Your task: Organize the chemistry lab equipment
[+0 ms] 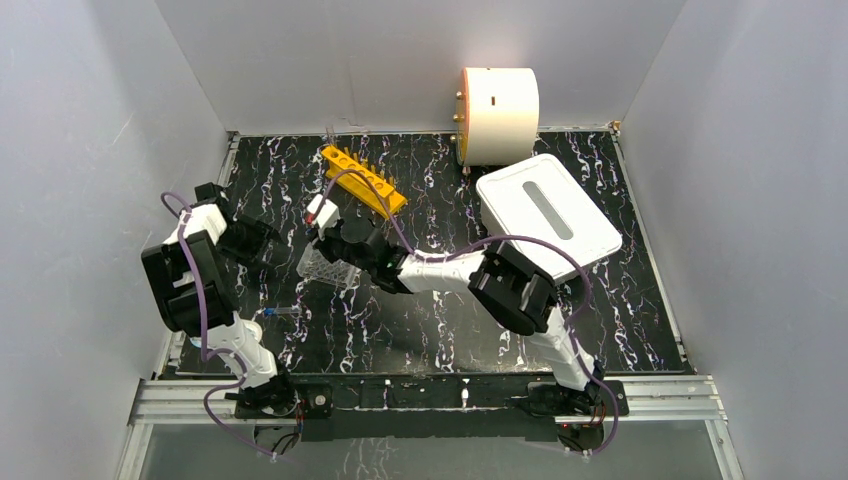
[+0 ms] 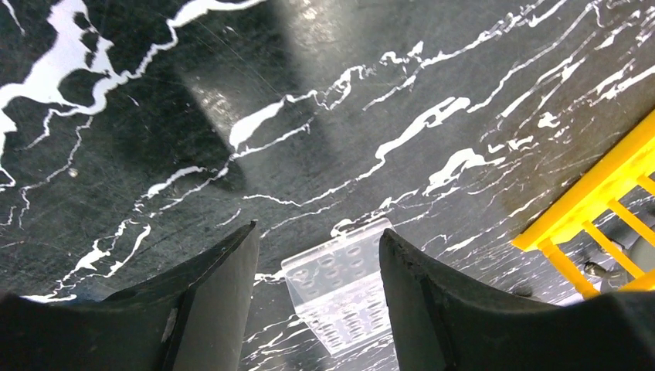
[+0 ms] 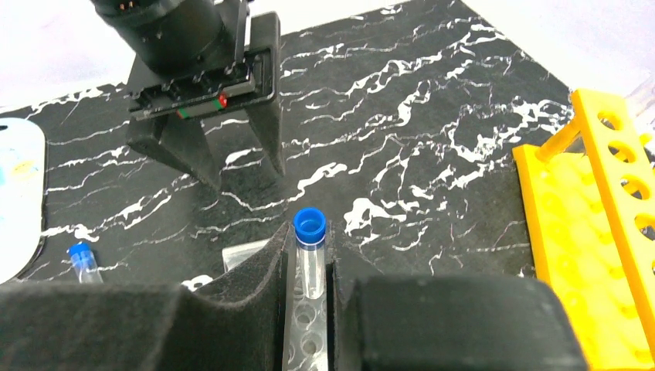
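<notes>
Black marbled tabletop (image 1: pixel 450 330) beneath right gripper (image 3: pixel 309 246) tight around clear blue-capped vial (image 3: pixel 310 259), left gripper (image 2: pixel 318 232) wide, empty.

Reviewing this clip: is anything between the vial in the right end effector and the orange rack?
Nothing visible. Only bare tabletop lies between the vial and the orange rack; the left end effector hangs on the other side.

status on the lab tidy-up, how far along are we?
Early. Done: nothing that shows; the holes in view on the orange plastic tube rack look empty. In hand: the right pincer grips a blue-capped clear vial near the rack. Left: a second blue-capped vial lies on the black marbled table, the clear plastic well plate sits loose, and the left pincer is open and empty, pointing at it.
</notes>
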You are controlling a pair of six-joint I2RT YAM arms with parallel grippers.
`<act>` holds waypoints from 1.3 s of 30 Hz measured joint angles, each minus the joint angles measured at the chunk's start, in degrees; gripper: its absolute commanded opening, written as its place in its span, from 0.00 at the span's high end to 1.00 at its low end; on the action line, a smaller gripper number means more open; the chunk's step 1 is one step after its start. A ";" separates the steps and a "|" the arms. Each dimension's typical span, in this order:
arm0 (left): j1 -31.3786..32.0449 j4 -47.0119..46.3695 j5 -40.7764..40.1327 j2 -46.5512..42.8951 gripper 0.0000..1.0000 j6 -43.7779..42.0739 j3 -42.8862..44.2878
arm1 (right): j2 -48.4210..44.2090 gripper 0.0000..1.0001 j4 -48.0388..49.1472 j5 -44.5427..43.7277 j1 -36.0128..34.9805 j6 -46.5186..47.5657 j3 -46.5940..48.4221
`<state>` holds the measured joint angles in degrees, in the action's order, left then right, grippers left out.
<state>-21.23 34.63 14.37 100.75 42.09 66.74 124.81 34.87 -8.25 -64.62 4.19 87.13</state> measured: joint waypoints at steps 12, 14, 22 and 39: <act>-1.22 -0.02 0.02 2.49 0.44 0.13 0.17 | 6.23 0.77 2.21 1.62 0.11 2.10 7.54; -1.31 0.22 0.04 2.62 0.46 0.17 0.52 | 7.37 0.77 2.36 1.99 0.11 2.05 8.46; -2.54 0.09 0.22 3.08 0.51 0.59 2.05 | 11.23 0.78 1.09 0.83 0.11 1.99 11.72; -2.67 -0.11 0.26 3.08 0.50 0.61 2.05 | 11.32 0.77 -0.42 -0.13 0.52 1.95 11.67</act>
<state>-23.90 34.52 14.63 103.83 42.70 68.79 136.14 34.46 -8.38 -64.10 6.13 98.80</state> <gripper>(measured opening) 0.497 0.238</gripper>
